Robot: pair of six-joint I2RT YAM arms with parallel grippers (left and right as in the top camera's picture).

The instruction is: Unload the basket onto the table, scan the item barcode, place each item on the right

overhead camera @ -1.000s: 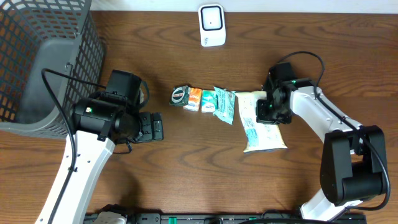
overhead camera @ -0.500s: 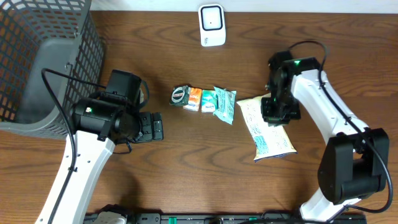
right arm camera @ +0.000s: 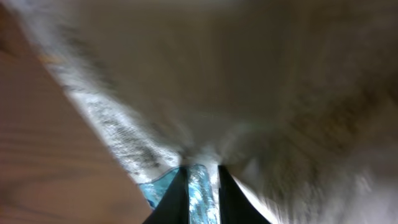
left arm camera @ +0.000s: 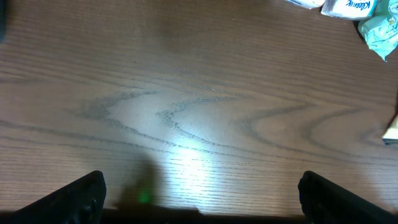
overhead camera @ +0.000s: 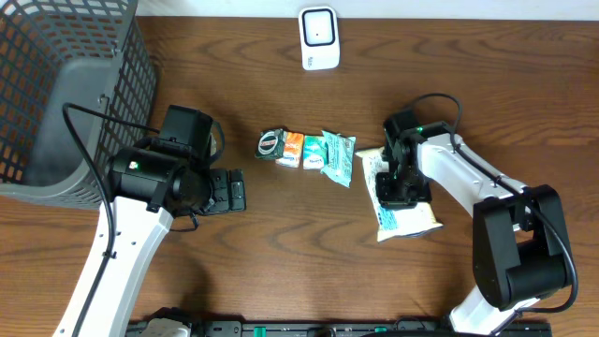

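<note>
Right of centre on the brown wooden table (overhead camera: 281,253), the right gripper (overhead camera: 395,190) pinched a white, blue-printed plastic packet (overhead camera: 406,222); the left gripper (overhead camera: 231,190), centre-left, hovered with jaws spread wide

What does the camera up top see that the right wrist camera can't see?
Only the overhead view shows the grey mesh plastic basket, the white box-shaped scanner, the row of small colourful packs and the left pincer, which is open. Only the right wrist view shows, up close, a blue strip of wrapper pinched inside the right pincer. Both show the white and blue plastic packet and the brown wooden table.
</note>
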